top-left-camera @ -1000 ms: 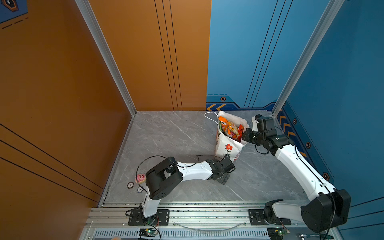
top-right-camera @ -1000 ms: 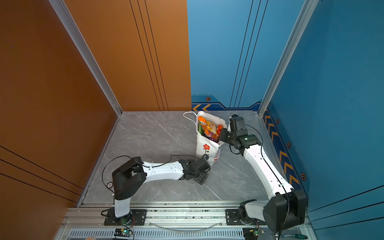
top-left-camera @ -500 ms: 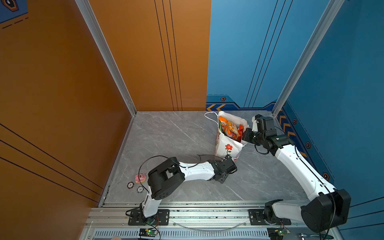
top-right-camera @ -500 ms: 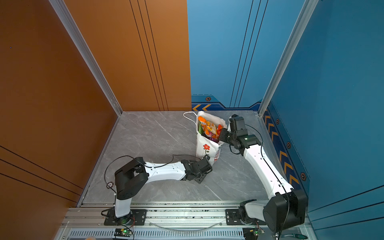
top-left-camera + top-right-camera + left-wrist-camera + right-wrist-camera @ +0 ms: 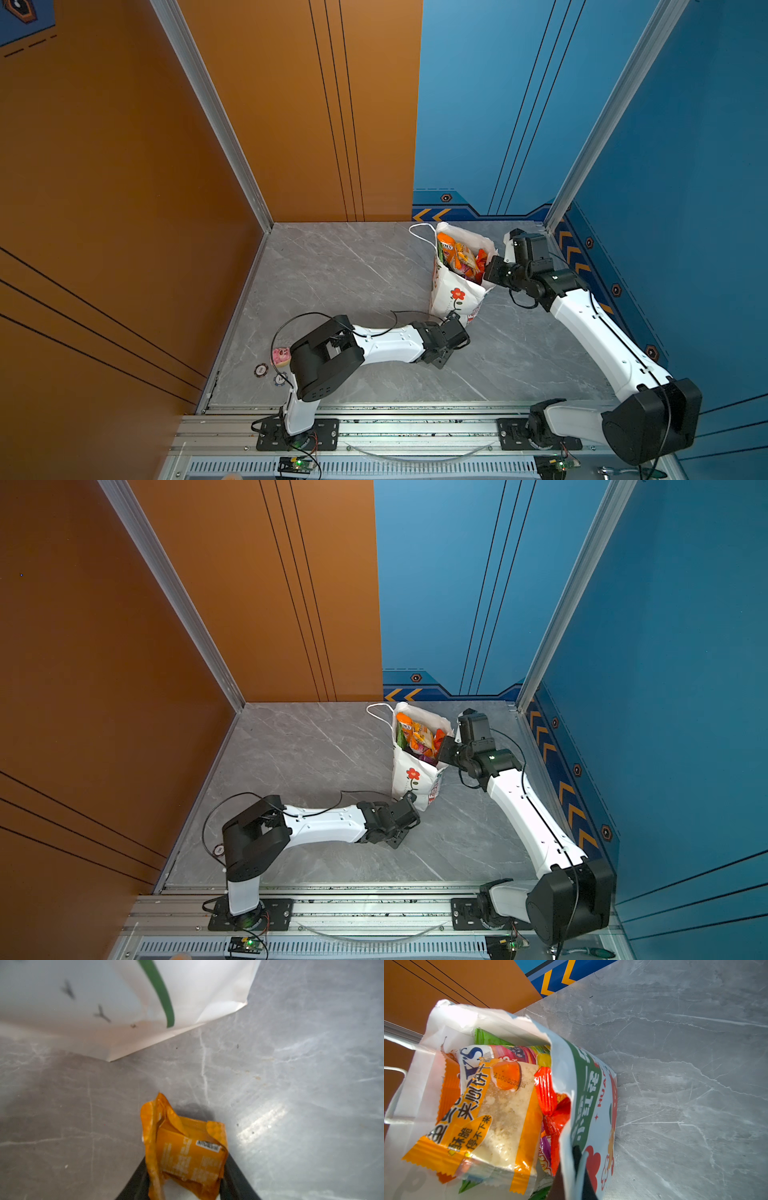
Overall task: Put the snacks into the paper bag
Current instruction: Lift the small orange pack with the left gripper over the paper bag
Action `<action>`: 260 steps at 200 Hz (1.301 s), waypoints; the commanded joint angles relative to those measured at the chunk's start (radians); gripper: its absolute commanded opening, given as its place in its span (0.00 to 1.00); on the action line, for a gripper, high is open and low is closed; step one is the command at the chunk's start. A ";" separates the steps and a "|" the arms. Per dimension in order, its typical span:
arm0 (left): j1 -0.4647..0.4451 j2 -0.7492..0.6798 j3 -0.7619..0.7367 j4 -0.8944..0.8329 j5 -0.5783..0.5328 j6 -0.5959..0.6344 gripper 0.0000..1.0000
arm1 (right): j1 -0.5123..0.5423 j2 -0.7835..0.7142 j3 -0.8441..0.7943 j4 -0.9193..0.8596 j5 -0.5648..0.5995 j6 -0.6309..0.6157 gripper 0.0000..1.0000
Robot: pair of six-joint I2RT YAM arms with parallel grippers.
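Left arm (image 5: 386, 343) rises from its base at the desk's (image 5: 332, 270) 7 o'clock. The elbow is folded and the forearm lies low and flat, reaching toward 2 o'clock. Left gripper (image 5: 454, 321) sits just at the bag's (image 5: 453, 299) 6 o'clock corner, near the desk surface. In the left wrist view its jaws press on either side of a small orange packet (image 5: 182, 1147), pinching it just outside the bag.

Right arm (image 5: 594, 328) rises from 5 o'clock, forearm sloping up toward 11 o'clock, wrist bent over the bag's mouth. Right gripper (image 5: 492, 270) is at the rim's 3 o'clock side, jaws pressed together on the paper wall, pinching it.

Bag stands upright at the desk's 1 o'clock with its mouth open. Snacks (image 5: 500, 1105) are piled inside.
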 commanded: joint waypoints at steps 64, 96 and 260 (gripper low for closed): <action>0.003 -0.165 -0.154 0.101 -0.030 -0.032 0.13 | 0.017 -0.004 -0.028 -0.079 -0.011 -0.023 0.06; 0.015 -0.253 -0.222 0.143 -0.051 -0.043 0.13 | 0.017 -0.003 -0.028 -0.080 -0.011 -0.020 0.06; 0.220 -0.605 -0.096 0.189 -0.002 0.037 0.13 | 0.019 -0.005 -0.028 -0.072 -0.014 -0.018 0.06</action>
